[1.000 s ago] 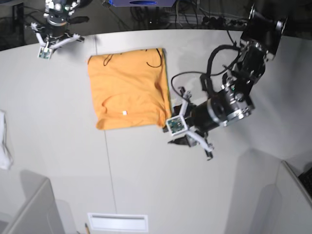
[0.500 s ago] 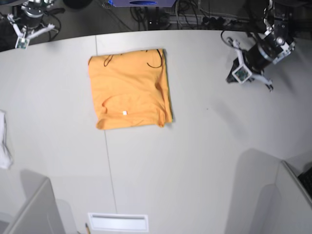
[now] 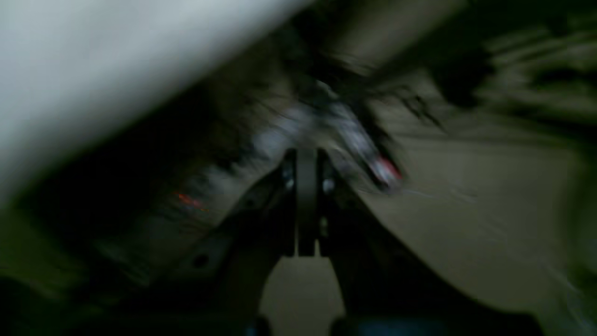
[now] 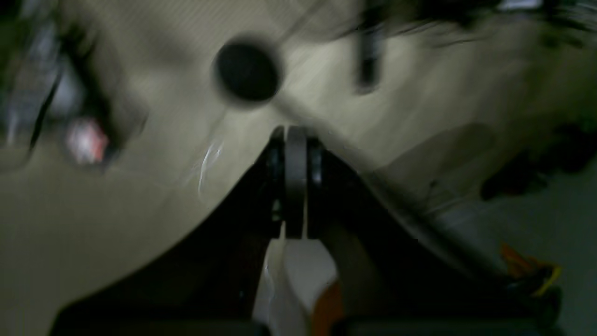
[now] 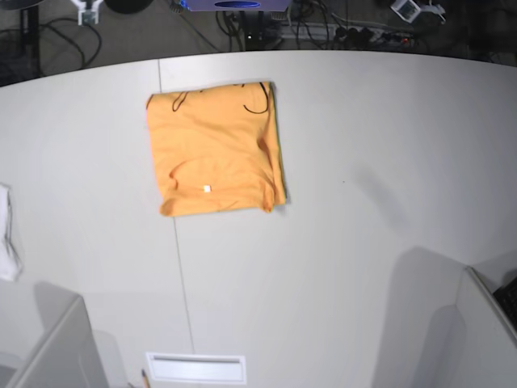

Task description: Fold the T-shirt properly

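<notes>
The T-shirt (image 5: 214,149) lies on the grey table (image 5: 347,234) as a light-orange, roughly square fold, with thin dark printed lines near its far edge and a small white tag showing near its front. Neither gripper touches it. My left gripper (image 5: 414,8) is far off at the top right beyond the table's back edge; the blurred left wrist view shows it (image 3: 306,161) shut and holding nothing. At the top left, also behind the table, is my right gripper (image 5: 87,10), and the right wrist view shows it (image 4: 295,135) shut on nothing.
A white cloth (image 5: 6,234) hangs at the table's left edge. Grey partition panels (image 5: 436,323) rise at the front right and front left. Cables and a power strip (image 5: 355,32) lie on the dark floor behind the table.
Both arms have swung back off the table to its far side. The left gripper, beside the shirt's right edge a second ago, has shut. The shirt has not moved.
</notes>
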